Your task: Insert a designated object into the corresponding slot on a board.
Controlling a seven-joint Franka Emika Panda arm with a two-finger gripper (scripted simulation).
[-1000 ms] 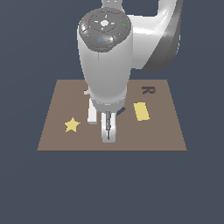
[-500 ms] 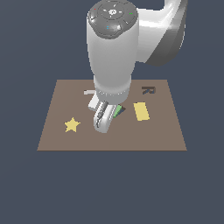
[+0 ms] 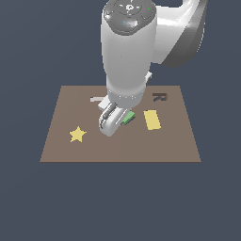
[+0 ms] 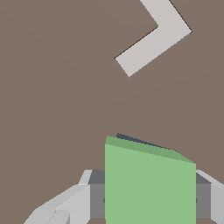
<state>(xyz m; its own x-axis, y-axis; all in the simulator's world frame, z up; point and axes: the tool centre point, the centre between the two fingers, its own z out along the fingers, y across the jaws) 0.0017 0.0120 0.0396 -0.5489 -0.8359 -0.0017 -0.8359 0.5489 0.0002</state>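
The yellow star (image 3: pixel 77 134) lies nearest, on the board (image 3: pixel 141 148) toward the exterior view's left. Just beyond, near the board's middle, the gripper (image 3: pixel 112 123) tilts low, its jaws closed on the green diamond piece (image 4: pixel 148 183), (image 3: pixel 128 117). A sliver of the dark slot (image 4: pixel 131 140) shows just behind the piece. To the right lies the yellow rectangle (image 3: pixel 151 119). Farther back sit the R mark (image 3: pixel 159 97) and the pale L shape (image 4: pixel 153 37).

place: simulated test scene | cue: flat brown board (image 3: pixel 120 150) on featureless dark-blue ground
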